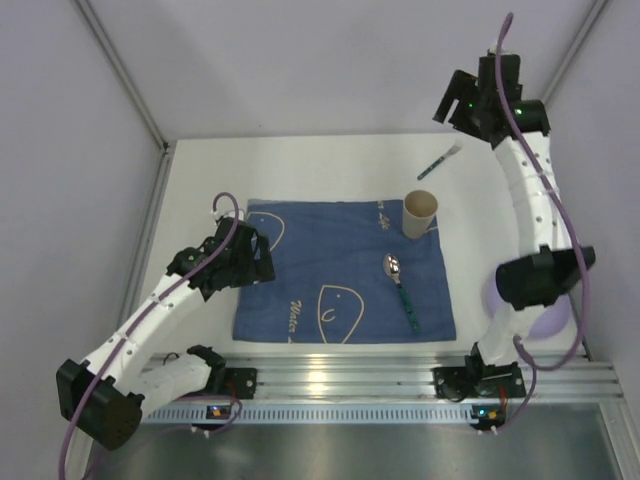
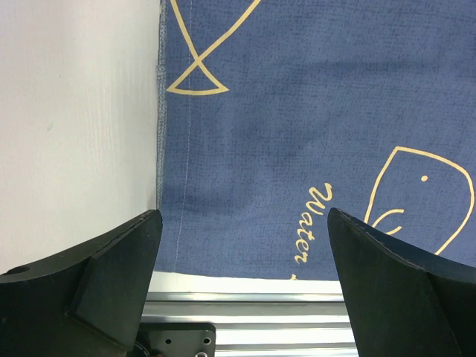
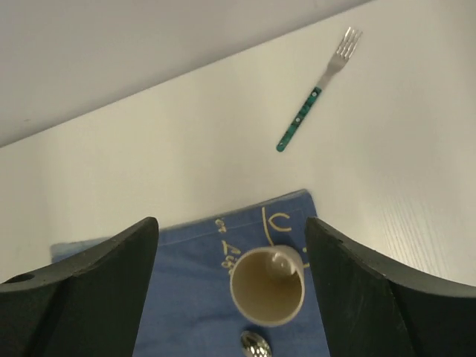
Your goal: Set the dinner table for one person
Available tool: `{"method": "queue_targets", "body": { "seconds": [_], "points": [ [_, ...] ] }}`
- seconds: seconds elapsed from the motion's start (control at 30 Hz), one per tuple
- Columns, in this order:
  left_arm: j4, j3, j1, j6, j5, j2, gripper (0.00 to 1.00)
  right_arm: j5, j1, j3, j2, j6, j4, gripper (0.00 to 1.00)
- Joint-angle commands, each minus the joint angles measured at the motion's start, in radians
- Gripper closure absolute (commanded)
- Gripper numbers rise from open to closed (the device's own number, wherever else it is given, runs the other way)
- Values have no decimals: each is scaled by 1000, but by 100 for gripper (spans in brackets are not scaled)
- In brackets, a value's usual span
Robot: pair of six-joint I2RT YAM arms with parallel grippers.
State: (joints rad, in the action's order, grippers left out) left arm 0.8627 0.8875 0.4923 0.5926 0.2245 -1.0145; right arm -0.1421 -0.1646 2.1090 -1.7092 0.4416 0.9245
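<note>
I see a smooth matt white counter (image 1: 320,170), a coarsely woven blue cloth (image 2: 297,134), a matt tan paper-looking cup (image 3: 268,286), a glossy metal spoon (image 1: 391,265), a ribbed silver metal rail (image 1: 340,375) and matt black plastic-looking fingers (image 2: 104,290).

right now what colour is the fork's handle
Teal green with small pale specks, below a silver neck and tines on the fork. It shows best in the right wrist view.

Spoon (image 3: 255,346): bowl tip only, rest cut by the bottom edge.
Purple object (image 1: 552,322): mostly hidden behind right arm, kind unclear.
Cloth (image 2: 297,134): edges cropped.
</note>
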Motion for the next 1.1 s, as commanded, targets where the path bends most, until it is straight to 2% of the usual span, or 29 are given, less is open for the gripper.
{"method": "queue_targets", "body": {
  "seconds": [0.0,0.13,0.27,0.63,0.83,1.07],
  "points": [
    [-36,-2,3,-10,-14,4,2,42,56,107,-249,23,62,21],
    [-62,-5,3,-39,-40,-2,2,50,92,314,-485,61,30,22],
    [-97,5,2,-85,-31,-36,2,75,125,329,-634,131,-88,24],
    [-73,131,2,-148,1,-268,2,-20,122,393,-843,190,-179,28],
    [-27,287,-8,-149,-16,-456,2,-83,125,445,-928,149,-148,32],
    [9,493,-17,-149,-43,-676,2,-108,109,496,-986,106,-115,43]
  ]
}}
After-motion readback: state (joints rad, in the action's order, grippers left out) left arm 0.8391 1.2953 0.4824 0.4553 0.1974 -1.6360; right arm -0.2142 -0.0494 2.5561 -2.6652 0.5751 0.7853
